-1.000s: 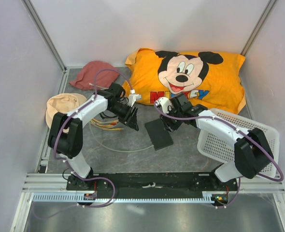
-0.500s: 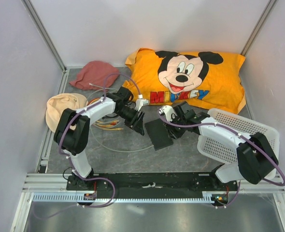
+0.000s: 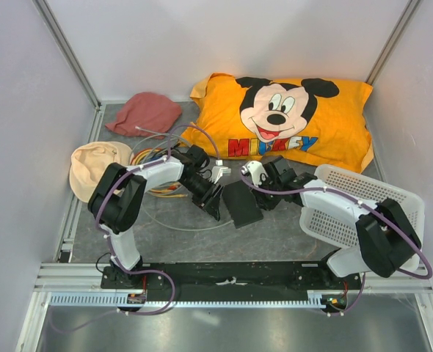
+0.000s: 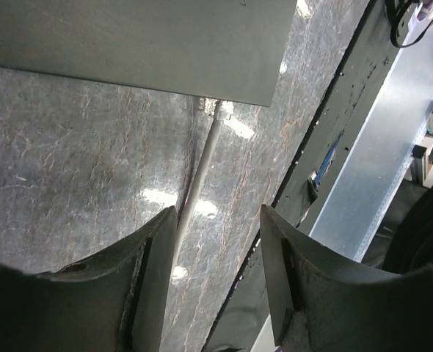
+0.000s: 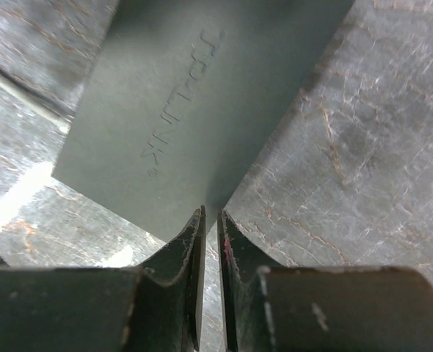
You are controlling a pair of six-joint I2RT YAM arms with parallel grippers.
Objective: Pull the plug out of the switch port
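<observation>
The switch point(image 3: 242, 203) is a flat matte black box lying on the grey mat between the two arms. In the left wrist view a thin grey cable point(image 4: 202, 161) runs up to the switch's point(image 4: 128, 37) edge, where the small plug point(image 4: 222, 110) sits in a port. My left gripper point(image 4: 219, 213) is open, its fingers astride the cable a little short of the plug. From above, the left gripper point(image 3: 213, 202) is at the switch's left edge. My right gripper point(image 5: 210, 213) hangs over a corner of the switch point(image 5: 202, 95), its jaws all but shut with nothing between them.
An orange Mickey pillow point(image 3: 297, 121) lies at the back, and a white mesh basket point(image 3: 356, 209) stands at the right. A red cloth point(image 3: 147, 114), a beige hat point(image 3: 95, 165) and a bundle of coloured cables point(image 3: 154, 187) lie at the left. The black base rail point(image 3: 231, 275) runs along the near edge.
My left gripper has moved right and nearer, from beside the pillow to the switch's left edge. The right gripper's jaws have narrowed to a slit.
</observation>
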